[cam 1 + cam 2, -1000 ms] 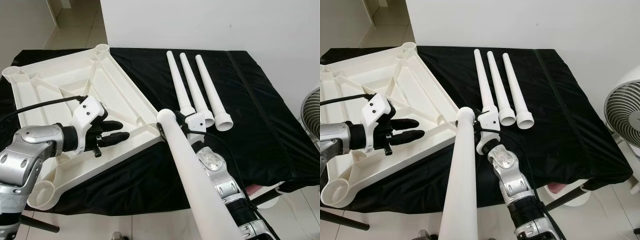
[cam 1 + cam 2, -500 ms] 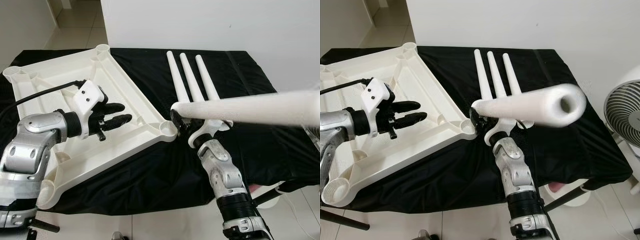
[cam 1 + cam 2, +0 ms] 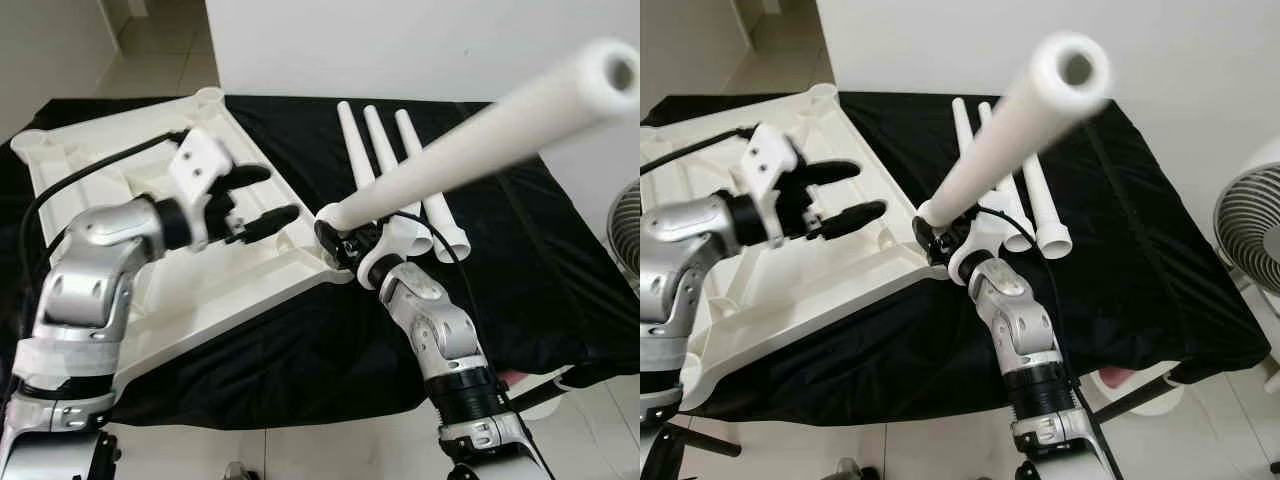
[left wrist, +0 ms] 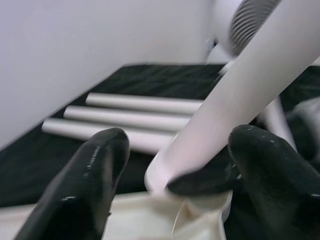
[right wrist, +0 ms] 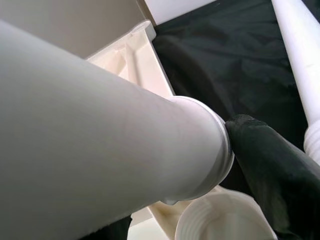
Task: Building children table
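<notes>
A white tabletop (image 3: 120, 170) lies upside down on the left half of the black-covered table. My right gripper (image 3: 340, 240) is shut on the thick end of a white table leg (image 3: 480, 140). That end hangs just above the tabletop's near-right corner socket (image 5: 220, 220), and the leg slants up to the right, towards the camera. My left gripper (image 3: 280, 192) hovers open above the tabletop, just left of that corner, with its fingertips (image 4: 100, 165) pointing at the leg's base. Three more legs (image 3: 400, 170) lie side by side behind the corner.
The black cloth (image 3: 540, 260) hangs over the table's front and right edges. A white fan (image 3: 1250, 220) stands on the floor to the right. A white wall (image 3: 400, 40) backs the table, and a black cable (image 3: 90, 175) loops from my left wrist.
My right arm swung the held leg from slanting up to the right to a steeper slant, its base staying by the corner socket. My left gripper rose and moved right towards that corner.
</notes>
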### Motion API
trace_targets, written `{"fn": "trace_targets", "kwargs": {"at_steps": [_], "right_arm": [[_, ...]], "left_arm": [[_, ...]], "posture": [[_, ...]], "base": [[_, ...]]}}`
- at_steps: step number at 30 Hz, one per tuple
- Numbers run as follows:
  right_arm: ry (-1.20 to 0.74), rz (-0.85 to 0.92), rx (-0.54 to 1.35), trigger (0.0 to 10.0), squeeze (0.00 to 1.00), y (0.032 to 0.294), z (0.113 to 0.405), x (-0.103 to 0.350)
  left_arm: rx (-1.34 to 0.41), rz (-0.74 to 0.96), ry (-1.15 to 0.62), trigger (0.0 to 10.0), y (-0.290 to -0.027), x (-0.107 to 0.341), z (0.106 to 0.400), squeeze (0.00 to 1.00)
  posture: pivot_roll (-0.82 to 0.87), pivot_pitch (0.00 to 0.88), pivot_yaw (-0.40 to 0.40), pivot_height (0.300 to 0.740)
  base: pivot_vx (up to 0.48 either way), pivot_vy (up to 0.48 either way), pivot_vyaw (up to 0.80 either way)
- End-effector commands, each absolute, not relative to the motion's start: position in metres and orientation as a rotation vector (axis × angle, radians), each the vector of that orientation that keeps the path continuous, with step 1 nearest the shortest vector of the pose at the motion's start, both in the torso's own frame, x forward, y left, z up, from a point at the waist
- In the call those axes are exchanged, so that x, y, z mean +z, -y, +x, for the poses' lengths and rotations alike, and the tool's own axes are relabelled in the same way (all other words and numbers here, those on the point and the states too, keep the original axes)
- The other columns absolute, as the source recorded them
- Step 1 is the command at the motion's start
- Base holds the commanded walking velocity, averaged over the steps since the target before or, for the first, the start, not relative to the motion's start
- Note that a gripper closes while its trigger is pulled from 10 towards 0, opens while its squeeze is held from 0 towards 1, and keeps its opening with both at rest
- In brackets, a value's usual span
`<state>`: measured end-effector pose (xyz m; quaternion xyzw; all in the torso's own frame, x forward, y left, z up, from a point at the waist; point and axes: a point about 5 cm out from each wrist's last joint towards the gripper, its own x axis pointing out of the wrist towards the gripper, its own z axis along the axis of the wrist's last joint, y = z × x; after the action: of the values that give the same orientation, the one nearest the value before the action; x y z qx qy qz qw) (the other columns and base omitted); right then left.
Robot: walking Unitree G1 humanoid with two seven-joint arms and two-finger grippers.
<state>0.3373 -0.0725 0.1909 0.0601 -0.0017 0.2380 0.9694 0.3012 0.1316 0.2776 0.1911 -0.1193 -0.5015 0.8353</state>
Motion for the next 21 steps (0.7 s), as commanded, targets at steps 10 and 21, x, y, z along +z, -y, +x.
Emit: {"fn": "trace_targets", "kwargs": {"at_steps": [10,21], "right_arm": [[-0.112,0.212,0.527,0.0,0.0,0.056,0.348,0.2],[-0.135,0.231,0.562,0.0,0.0,0.047,0.35,0.209]], "left_arm": [[-0.718,0.344,0.439,10.0,-0.113,0.305,0.314,1.0],[-0.812,0.411,0.478,10.0,-0.099,0.311,0.311,0.0]], "posture": [[0.02,0.111,-0.008,0.74],[0.03,0.109,-0.007,0.74]], "base": [[0.0,0.0,0.0],[0.0,0.0,0.0]]}}
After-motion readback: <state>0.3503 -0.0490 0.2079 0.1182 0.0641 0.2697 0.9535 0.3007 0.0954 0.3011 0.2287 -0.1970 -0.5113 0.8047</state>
